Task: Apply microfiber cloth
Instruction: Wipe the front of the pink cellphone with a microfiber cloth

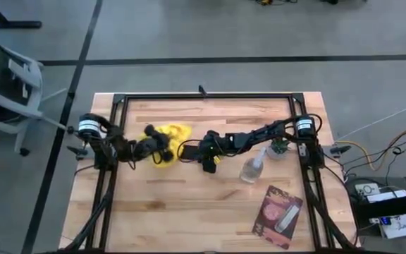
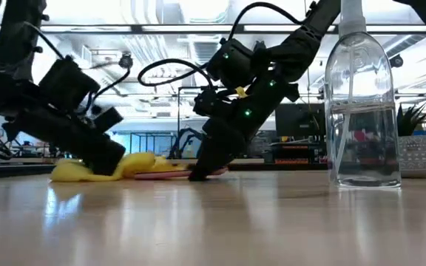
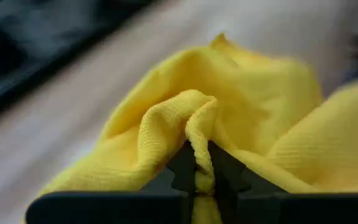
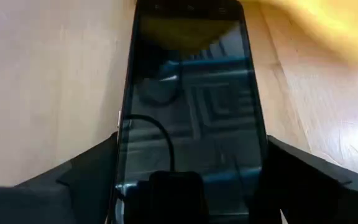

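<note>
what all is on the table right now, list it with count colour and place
microfiber cloth: 1, bright yellow, bunched on the left-centre of the table, a fold pinched in the left gripper
smartphone: 1, black glossy screen, flat on the table beside the cloth, between the right gripper's fingers
spray bottle: 1, clear, upright right of centre
small potted plant: 1, green in a pale pot, by the right arm's base
flat packet: 1, pink and dark, near right corner
table: 1, light wood
left gripper: 1, dark, shut on the cloth
right gripper: 1, dark, open around the phone
</note>
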You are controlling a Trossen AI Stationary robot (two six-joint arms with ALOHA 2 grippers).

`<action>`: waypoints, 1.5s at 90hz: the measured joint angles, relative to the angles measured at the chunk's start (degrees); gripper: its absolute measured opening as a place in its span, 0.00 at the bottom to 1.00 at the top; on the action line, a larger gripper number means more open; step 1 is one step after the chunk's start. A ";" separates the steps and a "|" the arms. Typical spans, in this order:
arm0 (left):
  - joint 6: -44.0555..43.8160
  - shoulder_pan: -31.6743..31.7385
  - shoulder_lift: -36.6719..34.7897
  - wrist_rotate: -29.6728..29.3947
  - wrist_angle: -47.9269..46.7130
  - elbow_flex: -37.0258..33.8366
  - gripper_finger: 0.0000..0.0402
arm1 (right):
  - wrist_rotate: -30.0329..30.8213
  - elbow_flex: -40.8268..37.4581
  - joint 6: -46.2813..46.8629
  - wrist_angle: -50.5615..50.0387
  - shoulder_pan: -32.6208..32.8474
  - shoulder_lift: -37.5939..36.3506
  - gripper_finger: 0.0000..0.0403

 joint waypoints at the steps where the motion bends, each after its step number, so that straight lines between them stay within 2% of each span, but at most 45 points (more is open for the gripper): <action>1: -0.23 0.09 -0.15 -0.09 0.09 -0.23 0.02 | -0.02 0.00 -0.06 0.01 0.00 0.00 0.82; 14: -3.00 0.69 -1.12 2.11 1.98 -2.02 0.02 | -0.29 0.00 -0.14 0.06 -0.02 0.00 0.82; 27: 0.03 0.29 -0.65 16.17 8.55 -0.86 0.02 | -0.32 0.00 -0.16 0.32 -0.02 0.00 0.83; 33: 2.40 -0.19 0.34 20.14 10.29 1.22 0.02 | -0.34 0.00 -0.18 0.54 -0.02 0.00 0.82; 43: 5.01 -0.43 2.77 22.23 9.44 6.18 0.02 | -0.45 -0.02 -0.50 0.85 -0.02 0.04 0.82; 55: 5.69 -0.50 7.27 25.94 3.86 12.39 0.02 | -0.48 -0.02 -0.31 0.85 -0.02 0.04 0.83; 65: 5.32 -0.47 9.58 26.07 -1.21 14.81 0.02 | -0.71 -0.04 0.32 0.69 -0.02 0.04 0.82; 75: 4.44 -0.49 9.43 26.13 -3.64 13.88 0.02 | -0.95 -0.04 0.22 0.89 -0.02 0.04 0.82; 120: 2.05 -1.31 1.47 25.65 -2.85 0.31 0.02 | -0.89 0.02 0.72 1.10 0.05 0.11 0.82; 135: 2.55 -1.35 -2.40 26.57 2.76 -4.65 0.02 | -0.83 0.02 0.82 1.06 0.02 0.11 0.82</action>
